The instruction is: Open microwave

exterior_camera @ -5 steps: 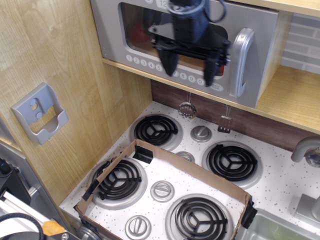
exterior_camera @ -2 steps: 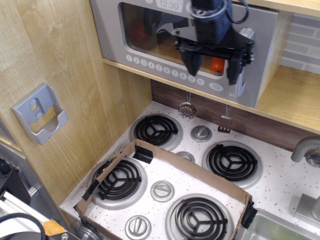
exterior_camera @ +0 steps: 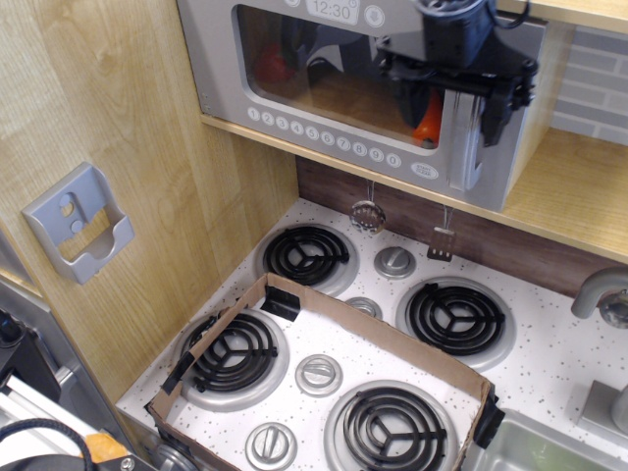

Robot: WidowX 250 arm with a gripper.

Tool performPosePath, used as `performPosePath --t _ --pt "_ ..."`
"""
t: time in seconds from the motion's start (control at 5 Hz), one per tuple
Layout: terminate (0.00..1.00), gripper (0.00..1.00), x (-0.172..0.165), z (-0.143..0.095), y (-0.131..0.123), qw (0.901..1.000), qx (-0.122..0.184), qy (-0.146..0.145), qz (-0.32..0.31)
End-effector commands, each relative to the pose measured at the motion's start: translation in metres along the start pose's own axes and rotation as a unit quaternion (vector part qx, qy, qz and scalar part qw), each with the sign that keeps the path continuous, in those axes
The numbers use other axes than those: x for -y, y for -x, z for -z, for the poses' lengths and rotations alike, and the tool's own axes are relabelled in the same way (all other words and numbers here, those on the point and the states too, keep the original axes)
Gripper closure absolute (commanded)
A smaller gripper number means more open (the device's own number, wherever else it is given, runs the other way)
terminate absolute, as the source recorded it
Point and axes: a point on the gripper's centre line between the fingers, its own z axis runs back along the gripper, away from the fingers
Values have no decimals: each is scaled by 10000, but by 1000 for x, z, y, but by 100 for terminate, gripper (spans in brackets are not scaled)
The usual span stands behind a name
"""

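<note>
Wide silver-grey toy microwave [exterior_camera: 294, 74] sits on a light wood shelf [exterior_camera: 569, 186] at top of view, long axis running left to right, tinted window door facing out toward the stove; door looks shut. Chunky curved grey handle [exterior_camera: 469, 137] stands upright at the door's right end; row of round white number buttons [exterior_camera: 324, 137] runs along the lower edge, clock display [exterior_camera: 331, 10] up top. Black gripper [exterior_camera: 450, 113] hangs in front of the handle, fingers [exterior_camera: 405, 108] spread wide, one either side of it, contact not clear. Below: white speckled tabletop [exterior_camera: 549, 363] with four black coil burners [exterior_camera: 304, 255] and an open brown cardboard frame [exterior_camera: 383, 339]. Small grey holder [exterior_camera: 78, 224] on the wood panel at left.
</note>
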Motion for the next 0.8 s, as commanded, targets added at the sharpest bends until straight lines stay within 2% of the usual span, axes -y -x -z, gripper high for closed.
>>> performPosePath --t 0.0,0.6 --pt "0 100 2 -10 -17 9993 344 -22 135" --pt "0 100 -3 -13 13 9986 371 -157 -334"
